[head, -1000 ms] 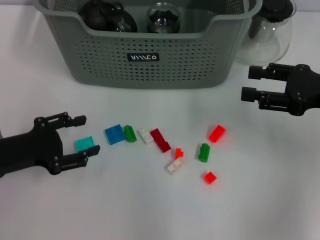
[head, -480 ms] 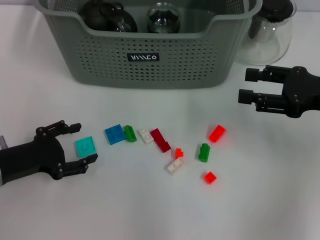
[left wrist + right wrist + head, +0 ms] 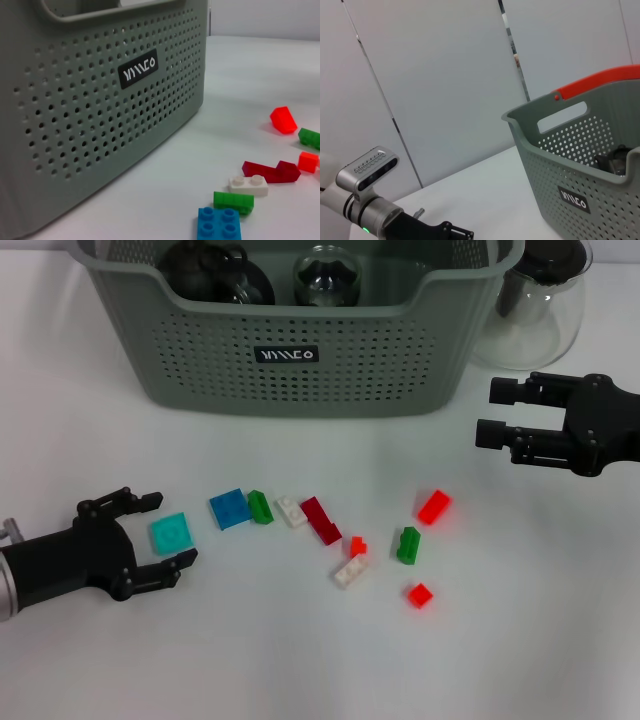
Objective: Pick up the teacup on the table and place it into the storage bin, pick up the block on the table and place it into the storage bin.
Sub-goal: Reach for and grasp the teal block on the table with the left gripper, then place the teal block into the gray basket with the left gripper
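The grey-green storage bin (image 3: 300, 360) stands at the back of the table; its perforated wall (image 3: 100, 100) fills the left wrist view. Inside it lie a dark glass vessel (image 3: 215, 270) and a clear one (image 3: 327, 270); I cannot tell which is the teacup. A cyan block (image 3: 170, 533) lies flat on the table between the fingers of my open left gripper (image 3: 168, 530), low at the front left. It looks untouched by either finger. My right gripper (image 3: 492, 410) hovers open and empty to the right of the bin.
Several loose blocks lie across the middle: blue (image 3: 229, 508), green (image 3: 261, 506), white (image 3: 292, 510), dark red (image 3: 321, 519), red (image 3: 434, 506). A clear glass carafe (image 3: 540, 300) stands at the back right, behind the right gripper.
My left gripper has drawn back a little toward the front left, and the cyan block now sits more centred between its fingers. The right gripper shifted slightly left.
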{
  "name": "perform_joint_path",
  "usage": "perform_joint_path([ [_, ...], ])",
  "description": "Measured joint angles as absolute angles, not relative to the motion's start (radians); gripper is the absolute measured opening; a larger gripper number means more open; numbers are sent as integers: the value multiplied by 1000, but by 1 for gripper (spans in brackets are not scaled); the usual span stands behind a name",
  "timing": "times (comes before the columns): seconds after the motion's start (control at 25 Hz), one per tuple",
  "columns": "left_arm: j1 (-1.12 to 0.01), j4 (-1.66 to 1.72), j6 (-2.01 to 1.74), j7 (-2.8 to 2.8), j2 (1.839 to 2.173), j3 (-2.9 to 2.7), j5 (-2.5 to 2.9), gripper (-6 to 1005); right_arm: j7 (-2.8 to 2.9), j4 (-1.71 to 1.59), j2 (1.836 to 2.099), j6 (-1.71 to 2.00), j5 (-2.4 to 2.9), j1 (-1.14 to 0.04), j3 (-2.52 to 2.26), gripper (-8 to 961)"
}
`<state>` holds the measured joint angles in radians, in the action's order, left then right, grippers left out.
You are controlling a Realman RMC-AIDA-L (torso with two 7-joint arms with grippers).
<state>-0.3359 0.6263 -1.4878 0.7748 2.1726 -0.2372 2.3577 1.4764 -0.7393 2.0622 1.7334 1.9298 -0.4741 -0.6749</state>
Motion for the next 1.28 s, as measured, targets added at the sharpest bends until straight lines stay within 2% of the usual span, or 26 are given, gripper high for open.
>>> perform_joint_path([
  [0.4, -333, 616, -1464, 775, 2174, -236, 2356, 824, 1477, -739, 2062, 1733, 1931, -474, -678, 727],
  [0.52, -335, 608, -1450, 774, 2174, -236, 2356, 625, 1477, -739, 2062, 1733, 1931, -474, -678, 726],
  [0.72, -338, 597, -1437, 774, 2174, -236, 2357, 530, 1477, -739, 2062, 1734, 1931, -474, -678, 726],
  [0.96, -334, 609, -1447, 784, 2172, -228, 2354, 521, 1477, -739, 2062, 1735, 1930, -474, -678, 726],
  [1.16, -330, 631, -1480, 793, 2172, -222, 2352, 404, 1479, -739, 2061, 1735, 1927, -474, -678, 726],
  [1.28, -330, 668, -1553, 845, 2168, -214, 2352, 404, 1479, -739, 2061, 1736, 1927, -474, -678, 726],
])
